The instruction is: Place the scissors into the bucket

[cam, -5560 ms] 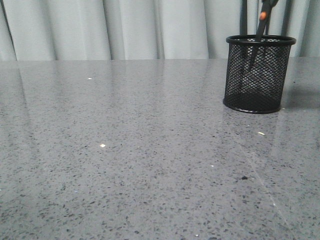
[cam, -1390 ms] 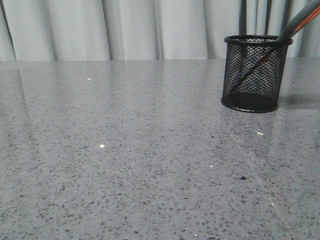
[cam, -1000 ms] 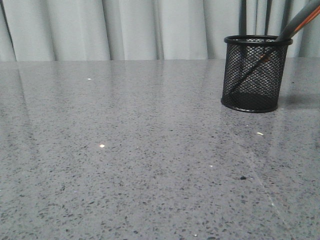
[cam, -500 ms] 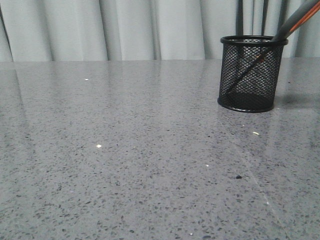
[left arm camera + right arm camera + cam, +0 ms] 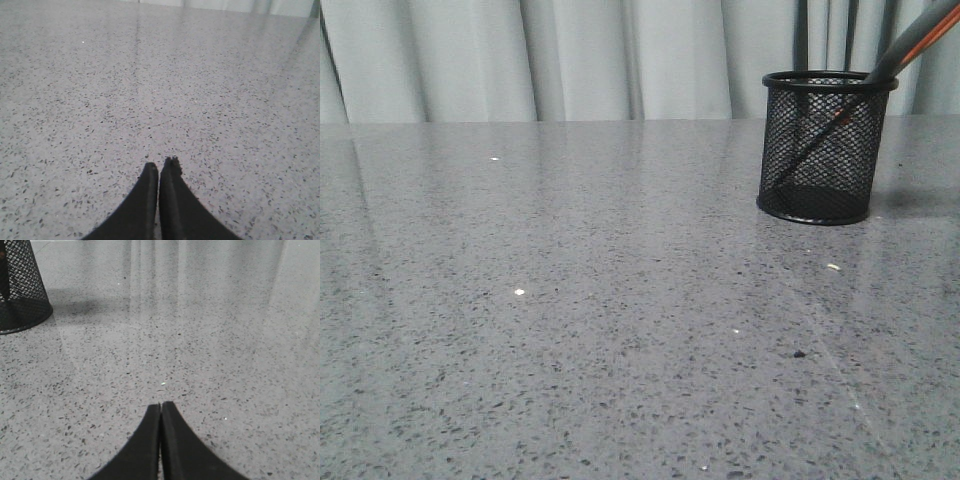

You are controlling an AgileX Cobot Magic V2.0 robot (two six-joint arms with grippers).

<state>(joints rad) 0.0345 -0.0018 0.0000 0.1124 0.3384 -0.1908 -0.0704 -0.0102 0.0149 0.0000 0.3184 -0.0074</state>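
The black wire-mesh bucket [image 5: 818, 146] stands upright at the far right of the table. The scissors [image 5: 910, 45] lean inside it, blades down, with the grey and orange handle sticking out over the rim to the upper right. The bucket's lower wall [image 5: 20, 287] also shows in the right wrist view. My right gripper [image 5: 160, 404] is shut and empty, low over bare table and well apart from the bucket. My left gripper [image 5: 160, 166] is shut on nothing over bare table. Neither gripper appears in the front view.
The grey speckled table [image 5: 570, 300] spreads across the whole front view. Pale curtains [image 5: 570, 55] hang behind its far edge. A few small light specks [image 5: 519, 292] lie on the surface.
5.6 s ago the scissors hung almost upright with their blades already in the bucket; now they rest slanted inside it. Over the last second only the camera view shifts slightly.
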